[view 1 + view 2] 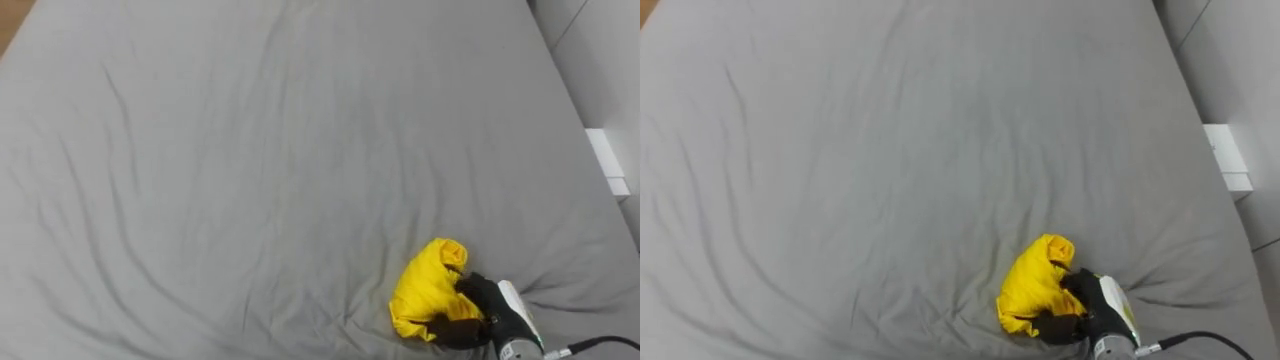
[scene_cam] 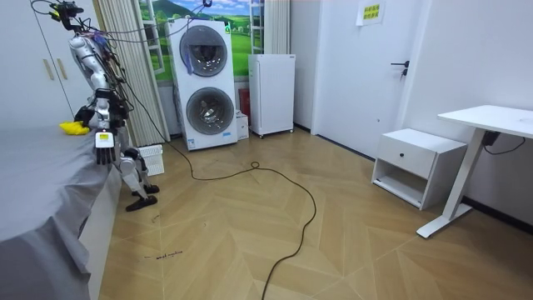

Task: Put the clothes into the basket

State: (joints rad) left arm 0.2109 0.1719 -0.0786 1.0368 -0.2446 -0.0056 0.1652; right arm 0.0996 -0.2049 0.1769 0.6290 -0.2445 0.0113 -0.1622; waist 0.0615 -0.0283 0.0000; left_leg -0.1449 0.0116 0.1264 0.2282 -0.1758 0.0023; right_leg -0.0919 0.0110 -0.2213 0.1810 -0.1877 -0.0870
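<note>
A crumpled yellow garment (image 1: pixel 428 288) lies on the grey bed sheet (image 1: pixel 250 150) near the bed's near right part. My right hand (image 1: pixel 478 308) comes in from the lower right, its dark fingers curled into the garment's right side. In the room view I stand at the bed's edge, bent a little over it, with the yellow garment (image 2: pixel 73 127) in front of me. My left hand (image 2: pixel 103 148) hangs at my side with relaxed fingers, holding nothing. A white slatted basket (image 2: pixel 151 158) stands on the floor just behind me.
The bed's right edge runs along a white wall, with a white block (image 1: pixel 606 160) beside it. Stacked washing machines (image 2: pixel 205 83), a white cabinet (image 2: pixel 272 93), a low drawer unit (image 2: pixel 416 165) and a desk (image 2: pixel 487 133) stand around the wood floor.
</note>
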